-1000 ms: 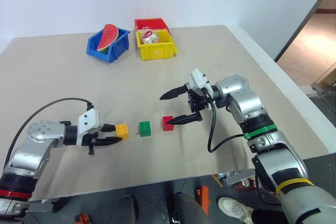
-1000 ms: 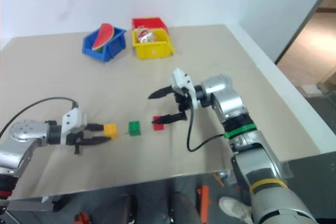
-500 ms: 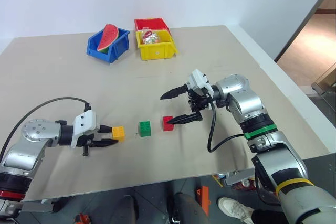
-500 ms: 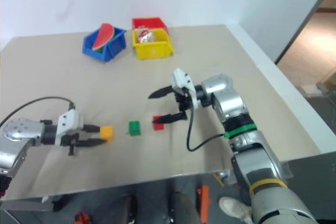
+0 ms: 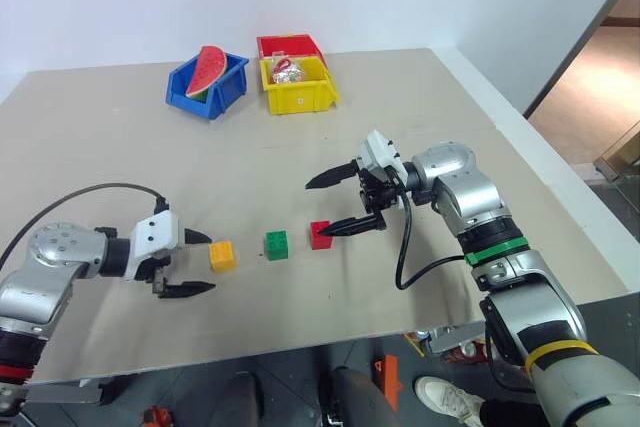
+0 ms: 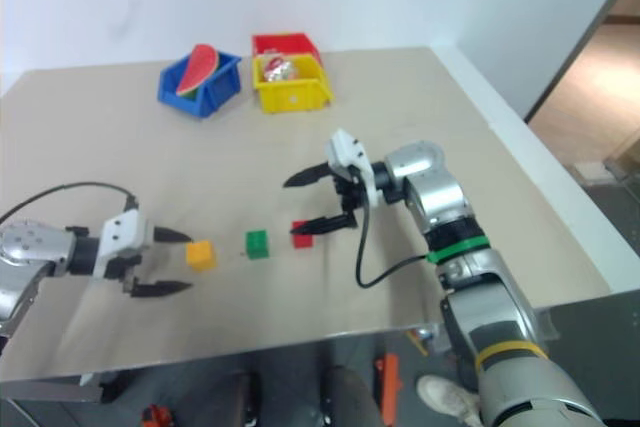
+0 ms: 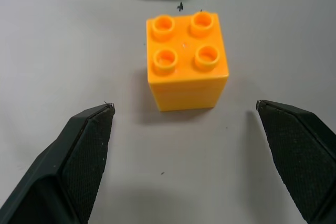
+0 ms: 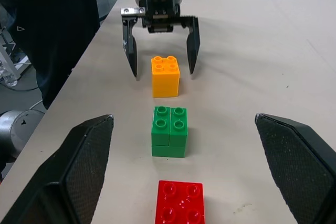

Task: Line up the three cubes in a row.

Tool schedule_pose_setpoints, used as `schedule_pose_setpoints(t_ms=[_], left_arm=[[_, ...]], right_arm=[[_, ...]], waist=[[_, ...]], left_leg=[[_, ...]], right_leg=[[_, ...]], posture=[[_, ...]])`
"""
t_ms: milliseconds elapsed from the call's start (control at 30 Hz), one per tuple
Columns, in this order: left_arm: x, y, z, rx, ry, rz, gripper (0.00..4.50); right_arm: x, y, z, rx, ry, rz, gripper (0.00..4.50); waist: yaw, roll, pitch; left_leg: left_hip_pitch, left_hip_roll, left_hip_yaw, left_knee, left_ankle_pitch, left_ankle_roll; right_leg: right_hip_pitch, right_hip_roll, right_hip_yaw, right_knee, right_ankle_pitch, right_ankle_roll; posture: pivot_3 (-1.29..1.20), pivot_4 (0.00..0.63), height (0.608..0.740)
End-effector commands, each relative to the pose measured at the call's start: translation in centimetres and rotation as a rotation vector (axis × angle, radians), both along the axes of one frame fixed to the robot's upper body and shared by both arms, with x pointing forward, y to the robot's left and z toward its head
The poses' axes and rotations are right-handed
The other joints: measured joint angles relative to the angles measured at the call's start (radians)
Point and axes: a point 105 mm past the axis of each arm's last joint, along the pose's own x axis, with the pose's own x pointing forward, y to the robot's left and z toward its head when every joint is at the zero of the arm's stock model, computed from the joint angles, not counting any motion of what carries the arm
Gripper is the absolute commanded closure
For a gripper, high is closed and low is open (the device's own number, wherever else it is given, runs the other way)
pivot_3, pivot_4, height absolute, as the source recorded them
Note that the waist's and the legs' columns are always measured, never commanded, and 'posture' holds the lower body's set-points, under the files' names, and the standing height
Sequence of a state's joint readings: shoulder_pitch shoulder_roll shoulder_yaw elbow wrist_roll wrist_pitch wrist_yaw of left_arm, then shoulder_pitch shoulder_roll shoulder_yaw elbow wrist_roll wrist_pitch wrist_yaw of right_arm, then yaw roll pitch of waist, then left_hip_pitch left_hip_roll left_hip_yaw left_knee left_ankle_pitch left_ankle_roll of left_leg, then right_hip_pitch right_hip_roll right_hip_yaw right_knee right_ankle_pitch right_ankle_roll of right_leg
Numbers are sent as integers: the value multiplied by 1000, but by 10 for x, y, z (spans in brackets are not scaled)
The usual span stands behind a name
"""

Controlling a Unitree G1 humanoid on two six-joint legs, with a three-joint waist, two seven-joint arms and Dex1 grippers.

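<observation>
Left pincer (image 5: 196,263) gapes wide, empty, low over your bench (image 5: 120,157), beside yellow-orange cube (image 5: 223,254). Right pincer (image 5: 331,205) spread, empty, above red cube (image 5: 320,235); green cube (image 5: 275,245) between them.

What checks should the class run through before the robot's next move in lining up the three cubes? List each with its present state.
1. Left pincer open and clear of the orange cube: ok.
2. Right pincer open, holding nothing: ok.
3. Orange cube, green cube and red cube in one straight row: ok.
4. All three cubes upright, studs up: ok.
5. Gaps between cubes even: cannot tell.
6. Blue bin, yellow bin and red bin well away from the row: ok.
</observation>
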State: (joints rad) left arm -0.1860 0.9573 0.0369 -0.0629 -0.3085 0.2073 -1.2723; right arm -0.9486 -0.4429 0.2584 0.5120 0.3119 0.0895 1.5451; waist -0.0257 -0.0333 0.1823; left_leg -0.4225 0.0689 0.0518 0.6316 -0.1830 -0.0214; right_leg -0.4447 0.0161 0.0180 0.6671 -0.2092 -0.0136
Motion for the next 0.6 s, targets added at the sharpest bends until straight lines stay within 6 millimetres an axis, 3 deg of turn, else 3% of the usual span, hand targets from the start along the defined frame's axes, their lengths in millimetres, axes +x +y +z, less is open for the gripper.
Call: schedule_pose_setpoints(t_ms=[33, 233, 300, 433, 600], left_arm=[[-3, 8, 33, -10, -68, 62, 16], [-4, 19, 73, -153, -86, 249, 16], [13, 27, 85, -211, -211, 389, 16], [40, 41, 81, -257, -376, 630, 16], [53, 40, 64, -333, -424, 767, 16]], right_arm=[[-1, -6, 17, 55, -42, -7, 0], [6, -17, 38, 134, -61, -95, 0], [20, -21, 47, 190, -80, -209, 0], [45, -30, 49, 263, -130, -411, 0], [55, -35, 40, 293, -139, -502, 0]], waist=[[1, 0, 0], [2, 0, 0], [2, 0, 0], [3, 0, 0], [2, 0, 0]], left_leg=[[0, 0, 0, 0, 0, 0], [0, 0, -1, 0, 0, 0], [0, -1, 0, 0, 0, 0], [0, -1, -1, 1, 0, 0], [0, -2, 1, 1, 0, 0]], right_leg=[[0, 0, 0, 0, 0, 0], [0, 0, -1, 0, 0, 0], [0, -1, -1, 0, 0, 0], [1, -1, -1, 0, 1, 2], [1, -1, 1, 0, 2, 3]], posture=[[0, 150, 740], [0, 150, 740], [0, 150, 740], [0, 150, 740], [0, 150, 740]])
